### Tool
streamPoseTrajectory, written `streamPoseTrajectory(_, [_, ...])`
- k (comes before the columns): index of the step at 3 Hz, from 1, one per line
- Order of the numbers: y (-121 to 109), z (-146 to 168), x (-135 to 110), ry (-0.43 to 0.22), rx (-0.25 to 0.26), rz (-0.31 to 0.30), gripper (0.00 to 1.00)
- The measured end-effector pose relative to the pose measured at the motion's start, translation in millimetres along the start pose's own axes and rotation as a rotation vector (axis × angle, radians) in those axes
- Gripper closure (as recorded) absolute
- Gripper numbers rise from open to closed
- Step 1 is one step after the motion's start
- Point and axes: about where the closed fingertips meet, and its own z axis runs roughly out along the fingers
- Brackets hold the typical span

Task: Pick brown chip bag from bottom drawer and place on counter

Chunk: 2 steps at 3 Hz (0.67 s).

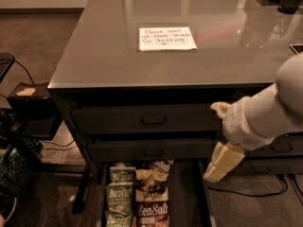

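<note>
Counter [104, 56] first: wide, glossy, with a note [167, 38] near the middle, so I judge the drop-off easy as long as I don't land the bag on the paper. Below it, the two upper drawers [142, 119] are closed and the bottom drawer [187, 193] is pulled out, its right half bare. My arm [270, 112] comes in from the right at upper-drawer height, and that's my first worry: going straight down risks clipping the cabinet face or the drawer's right wall. The gripper [213, 142] hangs in front of the drawer fronts, above and to the right of the snacks, jaws apart with nothing between them. Now the crowded part. The green bags [119, 193] run in a column down the left, a tan bag [151, 186] lies behind my target and seems to overlap its top, and the brown bag [153, 214] sits at the near end of the drawer, touching the green column and cut off by the bottom of my view. So the likely failures, as I see them: pinching a neighbour along with it, grabbing the tan one by mistake, or closing on slippery foil and having it slide out on the lift. I also can't see the brown bag's lower half, so judging depth is a guess.
</note>
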Motion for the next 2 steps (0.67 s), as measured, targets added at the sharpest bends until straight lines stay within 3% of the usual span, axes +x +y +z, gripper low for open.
streamPoseTrajectory(1, [24,67,15,-0.029,-0.046,0.021,0.0])
streamPoseTrajectory(2, [49,120,30,0.012,-0.102,0.021,0.0])
